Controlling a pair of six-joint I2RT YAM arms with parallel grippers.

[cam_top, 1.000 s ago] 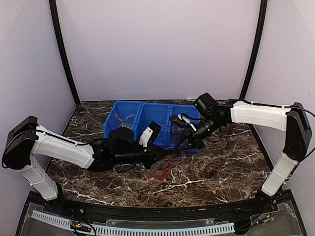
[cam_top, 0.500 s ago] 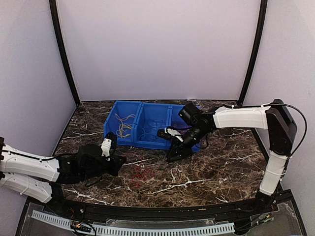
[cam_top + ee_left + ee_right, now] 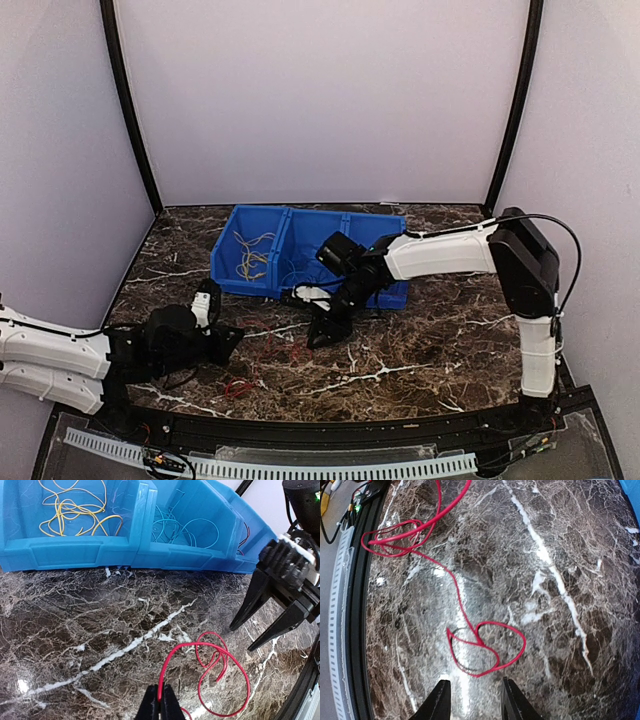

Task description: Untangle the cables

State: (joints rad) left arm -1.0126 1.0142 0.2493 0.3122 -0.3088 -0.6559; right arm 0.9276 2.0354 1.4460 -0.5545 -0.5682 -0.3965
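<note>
My left gripper (image 3: 160,694) is shut on a thin red cable (image 3: 189,644), which arcs up from the tips and curls into loose loops on the marble. In the top view, this gripper (image 3: 228,343) lies low at the near left, and red cable (image 3: 285,350) trails to its right. My right gripper (image 3: 472,700) hovers open just above a small heart-shaped red loop (image 3: 479,642) with nothing between its fingers. It points down in front of the bin (image 3: 322,333). Yellow cables (image 3: 75,510) and blue cables (image 3: 185,527) lie in bin compartments.
A blue three-compartment bin (image 3: 240,285) stands at the back of the marble table. A further red loop (image 3: 395,537) lies close to the table's black front rail (image 3: 357,630). The right gripper's black fingers (image 3: 250,607) stand close beside the red loops.
My left arm has drawn back to the near left, dragging the red cable out along the table. My right gripper came down from the bin and to the left, and opened.
</note>
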